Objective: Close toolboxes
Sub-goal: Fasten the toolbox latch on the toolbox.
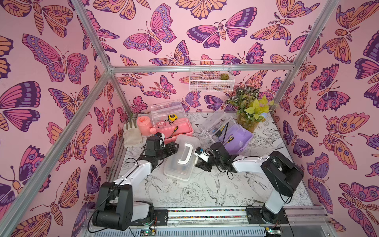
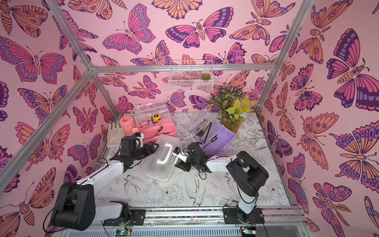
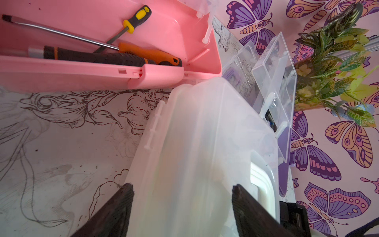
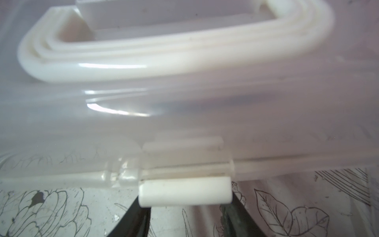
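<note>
The white toolbox [image 1: 182,160] [image 2: 162,158] lies mid-table with its clear lid down and its white handle on top. My left gripper [image 1: 174,146] [image 3: 182,190] is open on its far left side, one finger by the hinge edge, the other on the lid. My right gripper [image 1: 198,162] [image 4: 185,203] is at the box's right side, its fingers at both ends of the white latch [image 4: 184,192] and their tips hidden behind it. The pink toolbox [image 1: 180,127] [image 3: 82,76] and the purple toolbox [image 1: 240,141] [image 3: 284,153] stand behind with lids open.
A pink watering can [image 1: 143,123] and a cloth [image 1: 132,135] sit at the back left. A potted plant [image 1: 250,115] stands at the back right, below and to the right of a wire basket [image 1: 211,76] on the wall. Screwdrivers [image 3: 131,20] lie in the pink box.
</note>
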